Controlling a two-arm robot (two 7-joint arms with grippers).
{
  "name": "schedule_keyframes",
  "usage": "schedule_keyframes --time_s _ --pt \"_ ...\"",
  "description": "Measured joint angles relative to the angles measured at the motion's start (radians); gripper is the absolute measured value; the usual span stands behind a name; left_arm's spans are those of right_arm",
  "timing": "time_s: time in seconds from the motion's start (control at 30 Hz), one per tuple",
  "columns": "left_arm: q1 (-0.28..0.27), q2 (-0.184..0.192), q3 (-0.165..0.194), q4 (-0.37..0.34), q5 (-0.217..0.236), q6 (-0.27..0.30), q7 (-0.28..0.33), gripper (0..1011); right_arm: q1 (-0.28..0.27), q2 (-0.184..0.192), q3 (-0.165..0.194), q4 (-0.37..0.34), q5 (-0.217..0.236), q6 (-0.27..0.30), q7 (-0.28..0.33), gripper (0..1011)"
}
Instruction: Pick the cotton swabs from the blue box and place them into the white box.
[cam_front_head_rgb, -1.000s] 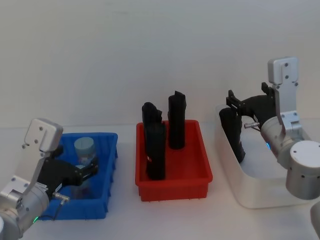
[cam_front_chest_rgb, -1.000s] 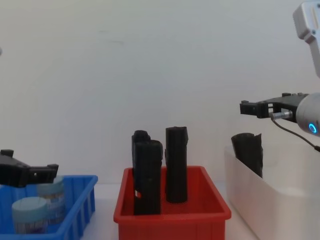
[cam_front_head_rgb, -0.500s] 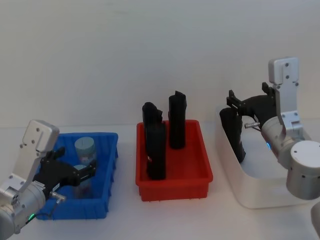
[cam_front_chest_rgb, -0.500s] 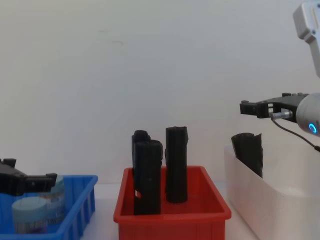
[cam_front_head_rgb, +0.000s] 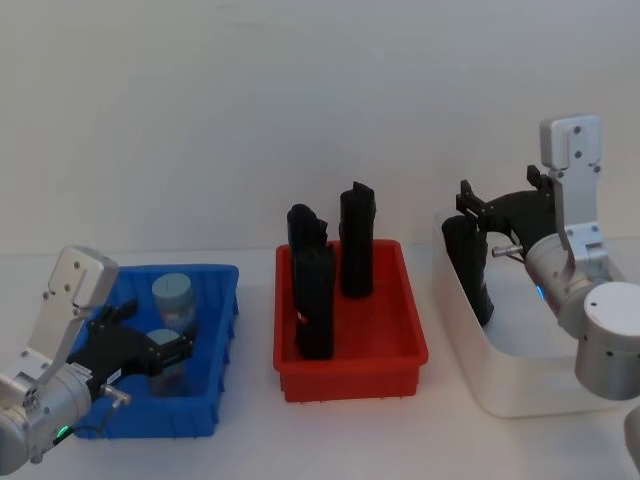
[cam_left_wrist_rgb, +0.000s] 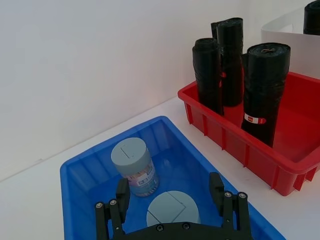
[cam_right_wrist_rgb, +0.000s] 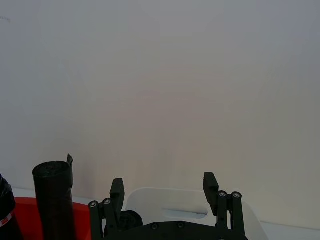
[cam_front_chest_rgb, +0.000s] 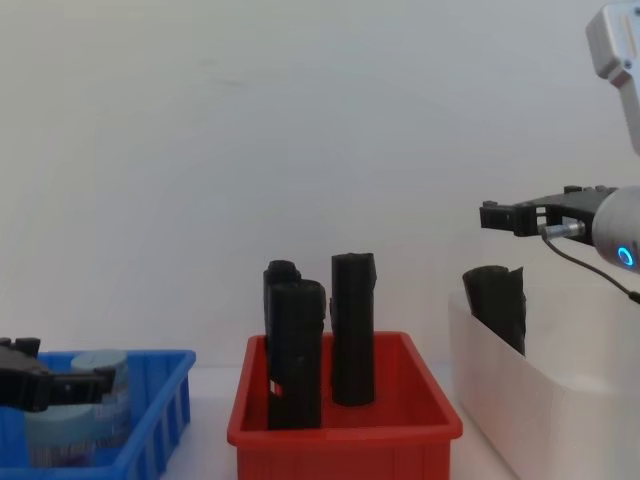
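Observation:
Two cotton swabs jars stand in the blue box (cam_front_head_rgb: 218, 300): a far jar (cam_front_head_rgb: 174, 298) (cam_left_wrist_rgb: 134, 161) and a near jar (cam_front_head_rgb: 163, 352) (cam_left_wrist_rgb: 172, 209). My left gripper (cam_front_head_rgb: 160, 350) (cam_left_wrist_rgb: 169, 189) is down inside the blue box, open, its fingers (cam_left_wrist_rgb: 122, 192) on either side of the near jar with gaps showing. From the chest, the left gripper (cam_front_chest_rgb: 62, 385) sits level with the jar lids. My right gripper (cam_front_head_rgb: 470, 205) (cam_right_wrist_rgb: 163, 184) hangs open and empty above the white box (cam_front_head_rgb: 520, 395), which holds a black roll (cam_front_head_rgb: 470, 265).
A red bin (cam_front_head_rgb: 350, 372) with black rolls (cam_front_head_rgb: 312, 290) standing in it sits between the blue and white boxes. A pale wall closes the back. Bare white table lies in front of the bins.
My left gripper has sunk lower into the blue box, so its fingers now flank the near jar. The right arm has stayed still.

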Motion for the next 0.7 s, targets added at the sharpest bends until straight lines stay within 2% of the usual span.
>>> schedule_keyframes --time_s 0.7 --pt "-0.052 -0.026 0.003 0.123 0.018 -0.034 -0.084 1004 0.000 0.000 0.000 0.000 0.000 0.000 0.000 1002"
